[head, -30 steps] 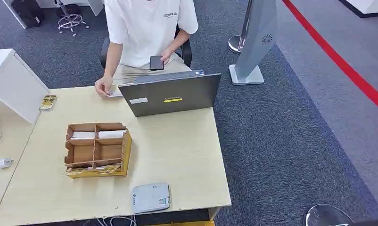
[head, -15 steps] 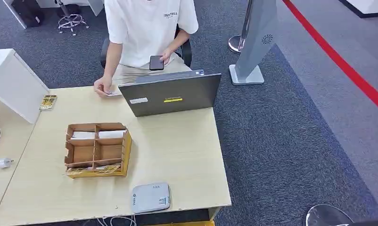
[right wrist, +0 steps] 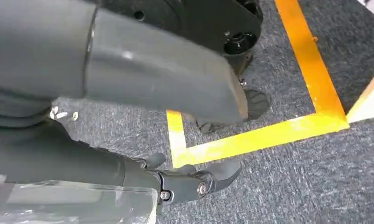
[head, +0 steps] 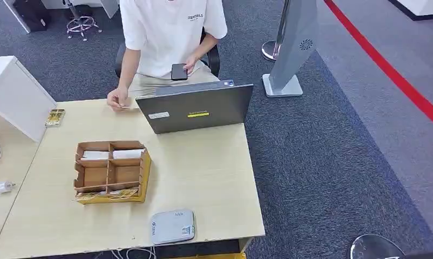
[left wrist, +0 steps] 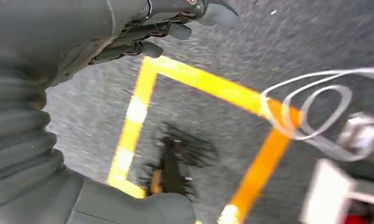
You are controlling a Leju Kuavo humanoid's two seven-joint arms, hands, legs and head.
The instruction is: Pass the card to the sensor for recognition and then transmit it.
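One wooden table bears one open laptop, one brown divided box and one grey sensor at its near edge. One seated person pinches one card just off the tabletop; a second ago it lay flat there. Left hand and right hand hang over carpet, fingers loosely parted, holding nothing.

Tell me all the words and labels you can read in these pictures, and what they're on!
"ESSENTIALS", just legible, on the person's white T-shirt.
Laptop: a white sticker and a yellow label, too small to read.
Grey card sensor: small markings and a green label, too blurred to read.
Yellow packets on the table: print unreadable.
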